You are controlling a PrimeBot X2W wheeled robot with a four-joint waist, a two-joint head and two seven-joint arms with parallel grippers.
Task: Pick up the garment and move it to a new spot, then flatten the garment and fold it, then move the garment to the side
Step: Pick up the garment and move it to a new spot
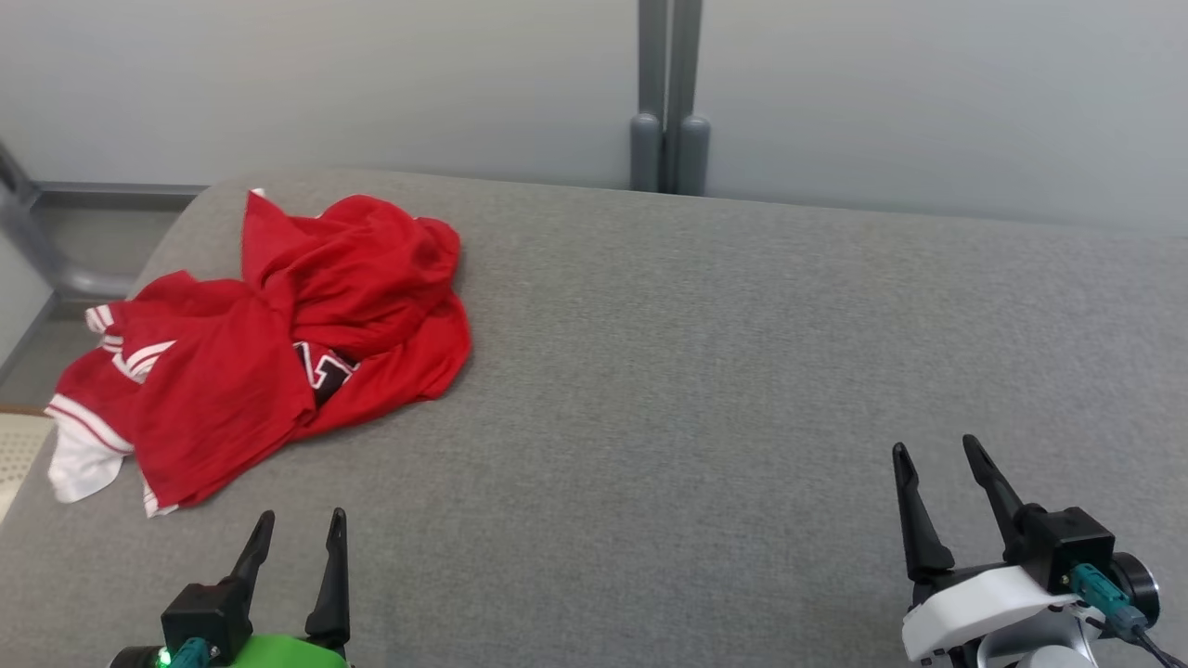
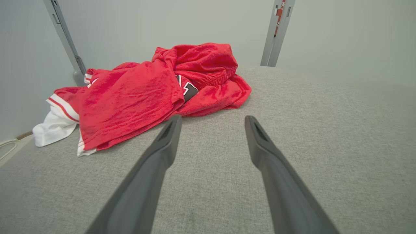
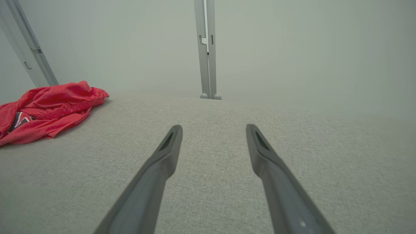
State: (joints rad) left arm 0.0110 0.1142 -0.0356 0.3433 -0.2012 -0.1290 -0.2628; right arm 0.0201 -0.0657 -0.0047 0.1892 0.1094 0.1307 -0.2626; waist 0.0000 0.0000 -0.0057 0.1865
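A: Where, the red garment (image 1: pixel 269 343)?
B: Heaped and crumpled at the far left of the grey padded surface (image 1: pixel 696 371), folded over itself in layers, white trim (image 1: pixel 79 464) right at the left edge, possibly draped over it.
A: And the left gripper (image 1: pixel 303 515)?
B: Spread wide, empty, low over the padding just short of the heap's near hem, not touching.
A: And the right gripper (image 1: pixel 934 445)?
B: Likewise wide and empty, well apart from the cloth, over bare padding on the right.
A: Likely trouble from here?
B: Probably 3 kinds. 1: pinching only the top layer, so lifting 1 flap and dragging the rest in a twist. 2: closing on 2 or more layers bunched together, making the later flattening harder, since hard to tell one part from another in that tangle. 3: pulling toward the left edge and tipping the white end off the surface altogether.
A: Anything else?
B: Driving the long fingertips into the soft padding on the way down, snagging the weave instead of sliding under the hem. Also reaching with 1 arm alone, leaving the heap to swing and land just as crumpled
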